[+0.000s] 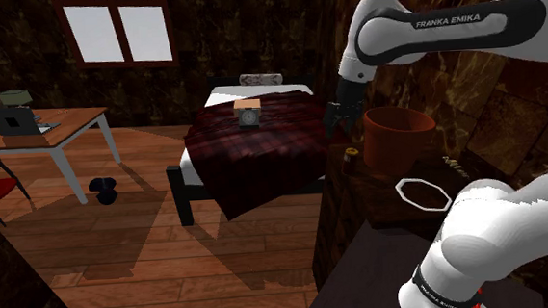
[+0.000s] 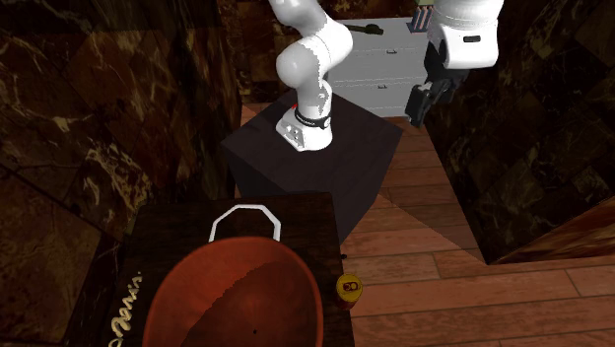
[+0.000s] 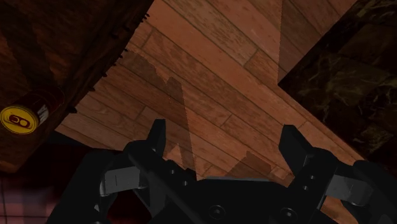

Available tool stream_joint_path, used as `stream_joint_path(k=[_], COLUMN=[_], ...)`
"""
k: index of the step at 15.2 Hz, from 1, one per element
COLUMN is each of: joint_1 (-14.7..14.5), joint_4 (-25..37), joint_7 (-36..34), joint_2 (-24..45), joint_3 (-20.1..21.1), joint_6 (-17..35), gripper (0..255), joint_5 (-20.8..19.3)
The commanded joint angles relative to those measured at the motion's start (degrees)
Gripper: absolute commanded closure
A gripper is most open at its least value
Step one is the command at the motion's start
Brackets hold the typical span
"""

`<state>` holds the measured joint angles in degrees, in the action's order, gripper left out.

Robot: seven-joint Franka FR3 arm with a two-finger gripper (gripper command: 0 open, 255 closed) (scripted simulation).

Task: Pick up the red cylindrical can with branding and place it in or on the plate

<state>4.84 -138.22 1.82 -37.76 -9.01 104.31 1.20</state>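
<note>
We start with the bed (image 1: 252,140), which lies at nine o'clock of the arm (image 1: 448,23) in the shoulder view and plays no part here. In the second exterior view the black stand (image 2: 365,148) sits at one o'clock of the dark table (image 2: 168,222). On that table a big brown-red bowl (image 2: 237,296) stands at six o'clock of the plate (image 2: 248,206), a flat white eight-sided outline, and the two are close together. The gripper (image 3: 222,130) hangs over the plank floor (image 3: 210,70) with its fingers spread wide and nothing between them. The can (image 2: 349,288), dark red with a yellow lid, stands upright at the very edge of the table. It is at four o'clock of the plate, and the gripper is well apart from it, at its one o'clock. In the shoulder view the can is at eight o'clock of the bowl.

We judge the step in hand to be the approach. To do it well, we bring the hand across until the can is centred in the gap. Then we come straight down so neither finger brushes it, since a nudge could tip it off the edge. We turn the wrist so the fingers miss the bowl, close on the can's body below the lid, and lift straight up before crossing to the plate.
</note>
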Motion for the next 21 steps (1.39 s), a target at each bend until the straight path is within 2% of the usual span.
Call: stream_joint_path(k=[1, 12, 17, 21], joint_1=[0.86, 4.17, 5.0, 5.79], joint_4=[-0.59, 0.42, 3.52, 7.17], joint_7=[2.23, 13.69, 19.7, 25.24], joint_2=[1.86, 16.63, 25.51, 33.48], joint_3=[-1.92, -12.03, -16.51, -19.56], joint_6=[2.23, 14.94, 20.21, 23.75], gripper=[0, 0, 0, 0], joint_5=[-1.24, -4.78, -3.61, -0.78])
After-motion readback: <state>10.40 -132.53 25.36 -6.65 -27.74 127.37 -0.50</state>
